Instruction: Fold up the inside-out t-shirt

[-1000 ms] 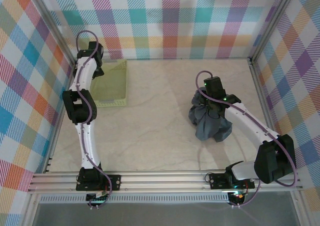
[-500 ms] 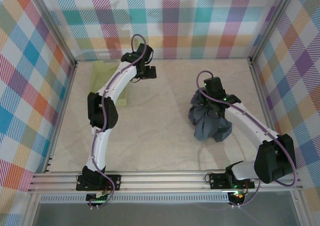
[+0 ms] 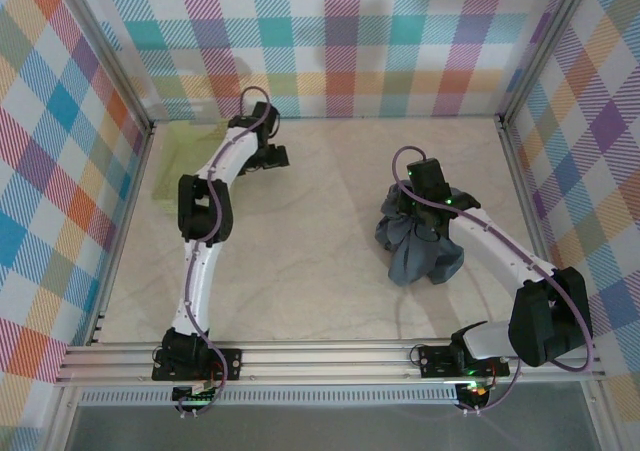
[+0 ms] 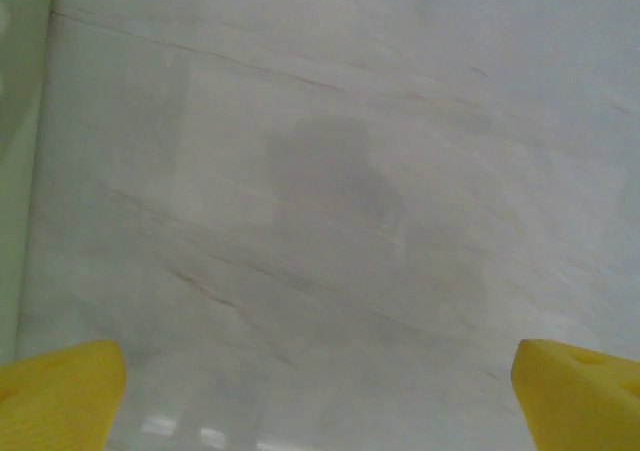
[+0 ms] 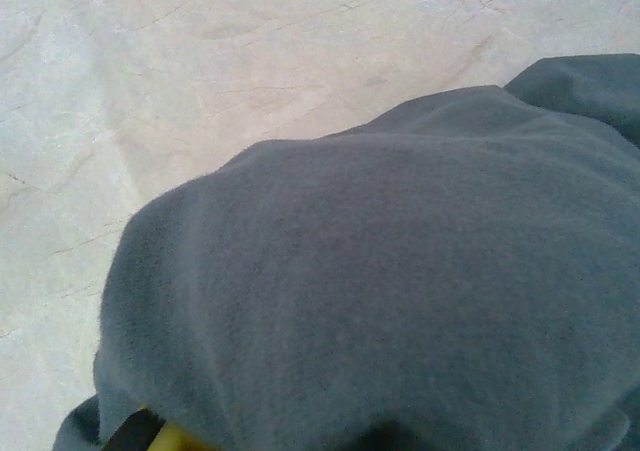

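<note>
Status: shirt [image 3: 425, 256] bunched on tabletop [image 3: 300, 261], right tool [image 3: 408, 211] clenched on its top. We see left tool [image 3: 275, 157] fully released, well left of shirt, above tabletop.

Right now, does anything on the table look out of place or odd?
The dark slate-grey cloth t-shirt is bunched into a heap at right, not spread flat, with the right gripper clamped on its top.

White arm links [image 3: 197, 281] with black joints [image 3: 203, 211]; purple cables [image 3: 396, 163]; yellow end effector fingertips [image 4: 60, 391]
</note>
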